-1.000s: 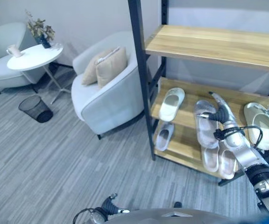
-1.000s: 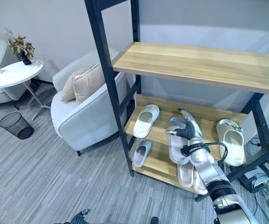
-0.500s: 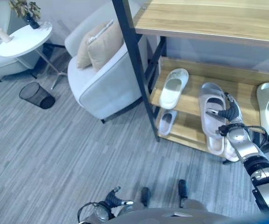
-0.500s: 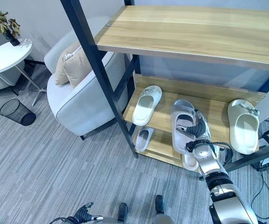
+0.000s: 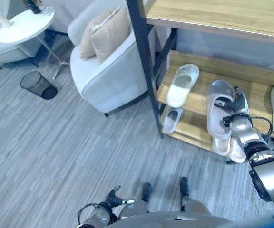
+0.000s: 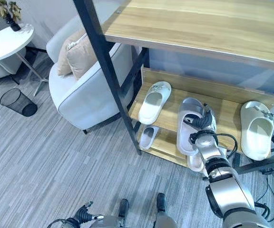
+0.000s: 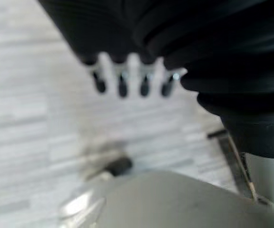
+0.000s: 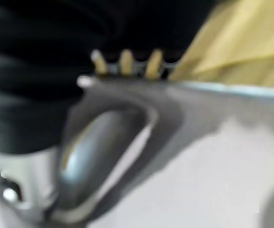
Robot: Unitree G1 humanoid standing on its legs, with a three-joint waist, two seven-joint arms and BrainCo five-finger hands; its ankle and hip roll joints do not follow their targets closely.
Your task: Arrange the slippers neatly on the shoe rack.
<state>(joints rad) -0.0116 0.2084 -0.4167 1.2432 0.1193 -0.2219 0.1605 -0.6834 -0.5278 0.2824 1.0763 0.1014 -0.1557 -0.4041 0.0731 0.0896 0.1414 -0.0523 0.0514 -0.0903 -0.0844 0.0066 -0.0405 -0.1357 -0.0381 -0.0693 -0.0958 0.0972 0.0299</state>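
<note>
Three pale slippers lie on the middle shelf [image 6: 225, 111] of the shoe rack [image 6: 99, 57], and the right robot hand [image 6: 204, 122] has its fingers and thumb still spread at the grey slipper [image 6: 188, 124] in the shelf's centre, whose heel hangs over the front edge. By my reading this is the placing step: next it wants pushing back parallel with the white slipper [image 6: 152, 101] toward the left end, then letting go. Loosely open and empty, the left robot hand [image 7: 127, 83] hangs over the floor.
</note>
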